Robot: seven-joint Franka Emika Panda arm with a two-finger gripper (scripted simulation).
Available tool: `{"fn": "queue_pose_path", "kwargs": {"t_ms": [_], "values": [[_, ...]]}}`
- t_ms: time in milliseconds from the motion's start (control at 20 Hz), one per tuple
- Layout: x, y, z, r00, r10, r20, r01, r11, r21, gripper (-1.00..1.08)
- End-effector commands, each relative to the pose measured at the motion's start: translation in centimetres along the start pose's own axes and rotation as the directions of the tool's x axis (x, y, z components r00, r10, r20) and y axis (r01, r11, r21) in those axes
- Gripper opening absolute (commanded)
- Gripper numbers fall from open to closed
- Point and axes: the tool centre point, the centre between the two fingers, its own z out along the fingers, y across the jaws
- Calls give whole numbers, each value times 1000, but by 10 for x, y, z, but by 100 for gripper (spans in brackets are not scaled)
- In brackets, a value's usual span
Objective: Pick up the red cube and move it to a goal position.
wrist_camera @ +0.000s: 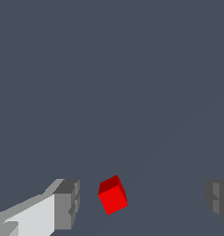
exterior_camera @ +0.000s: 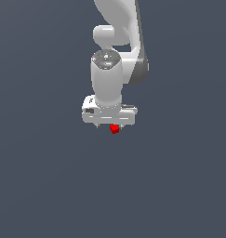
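From my remote station, the white Panda arm [exterior_camera: 115,32] hangs over a plain grey table [exterior_camera: 44,186], its gripper [wrist_camera: 142,200] spread wide with nothing held. The red cube [wrist_camera: 113,199] sits on the table between the two grey fingers [wrist_camera: 67,204], apart from both and noticeably closer to one of them than to the other. In the exterior view the cube [exterior_camera: 115,129] peeps out just beneath the near edge of the gripper body [exterior_camera: 109,115], slightly to the exterior view's right of the arm's centre line.

I see three risks. First, the cube lies turned at an angle to the fingers, so when I close, the pads may meet a corner and not a flat face; that would likely spin the cube or squirt it sideways out of the grasp. Second, because it is off-centre, the nearer finger should reach it first and shove it along the table before the other arrives, and a shallow pinch could then slip once I lift. Third, I cannot tell from these views how far the fingertips stand above the table; closing too high would only clip the top edge. No goal marker shows in either view.
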Motion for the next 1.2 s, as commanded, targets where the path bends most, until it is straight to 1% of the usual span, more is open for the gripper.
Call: {"fn": "queue_pose_path", "kwargs": {"t_ms": [0,350,700,900,1150], "values": [[0,0,0,1000,0,0,0,1000,0,100],[-7,-3,12,999,-33,1,33,999,0,100],[-29,-11,47,992,-130,3,130,992,0,100],[-48,-15,77,977,-213,5,213,977,0,100],[-73,-19,115,949,-315,7,315,949,0,100]]}}
